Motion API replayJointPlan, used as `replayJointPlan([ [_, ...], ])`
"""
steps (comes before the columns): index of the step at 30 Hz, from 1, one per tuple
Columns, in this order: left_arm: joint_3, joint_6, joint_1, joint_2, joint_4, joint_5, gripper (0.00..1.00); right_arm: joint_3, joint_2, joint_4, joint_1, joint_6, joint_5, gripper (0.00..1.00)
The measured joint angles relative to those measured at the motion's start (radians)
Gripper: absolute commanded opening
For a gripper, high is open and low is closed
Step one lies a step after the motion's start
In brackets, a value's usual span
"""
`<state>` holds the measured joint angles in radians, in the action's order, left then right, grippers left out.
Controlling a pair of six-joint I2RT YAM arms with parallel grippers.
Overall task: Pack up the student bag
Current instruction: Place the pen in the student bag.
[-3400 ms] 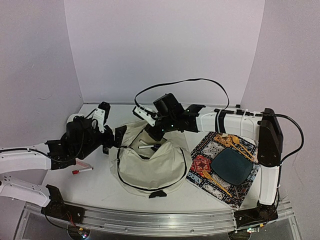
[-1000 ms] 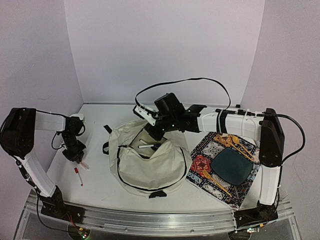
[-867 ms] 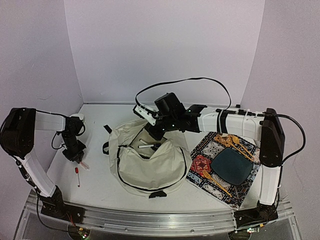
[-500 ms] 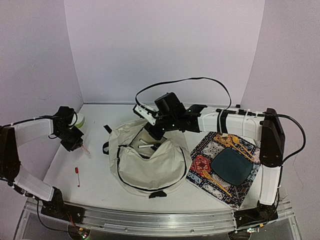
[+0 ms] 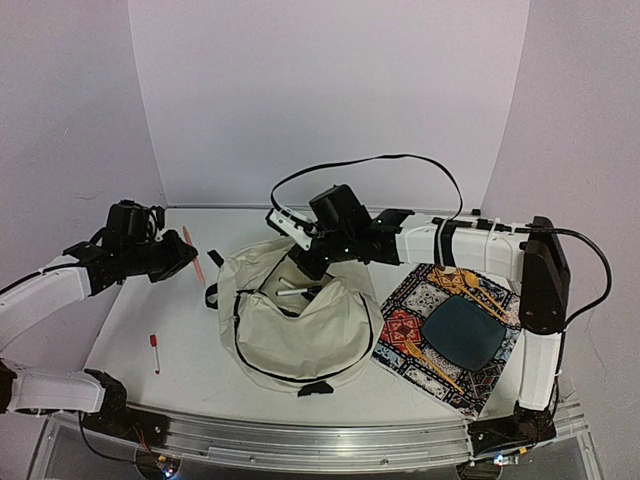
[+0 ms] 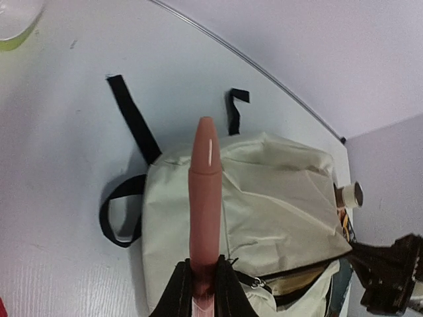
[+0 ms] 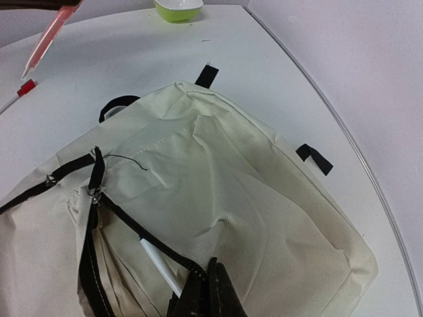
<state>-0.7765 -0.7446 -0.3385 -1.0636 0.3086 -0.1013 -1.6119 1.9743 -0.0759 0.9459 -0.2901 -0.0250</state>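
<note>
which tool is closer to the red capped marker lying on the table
Left. The left tool, gripping a pink pen, hangs over the table beyond the marker, toward the back. The right tool is farther off, pinching the opening edge of the bag mid-table.

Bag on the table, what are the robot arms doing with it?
The right gripper pinches the zipper edge of the student bag, holding it open. The left gripper holds a pink pen in the air to the bag's left. A white pen lies inside the bag, and a red-capped pen lies on the table.
</note>
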Motion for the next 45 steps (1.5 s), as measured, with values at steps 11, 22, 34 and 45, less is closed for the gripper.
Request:
replayJointPlan([
  [11, 0.024, 0.2, -0.302, -0.004, -0.152, 0.034, 0.0, 0.0, 0.0, -0.003, 0.0, 0.001, 0.002, 0.0],
  [22, 0.064, 0.549, -0.61, -0.084, -0.336, 0.135, 0.0, 0.0, -0.001, -0.006, 0.0, 0.003, 0.002, 0.0],
  [34, 0.144, 1.088, -0.756, -0.177, -0.574, 0.239, 0.0, 0.0, -0.003, -0.006, 0.0, 0.004, 0.003, 0.0],
  [45, 0.154, 1.527, -0.756, -0.257, -0.654, 0.287, 0.0, 0.0, -0.004, -0.006, 0.0, 0.004, 0.003, 0.0],
])
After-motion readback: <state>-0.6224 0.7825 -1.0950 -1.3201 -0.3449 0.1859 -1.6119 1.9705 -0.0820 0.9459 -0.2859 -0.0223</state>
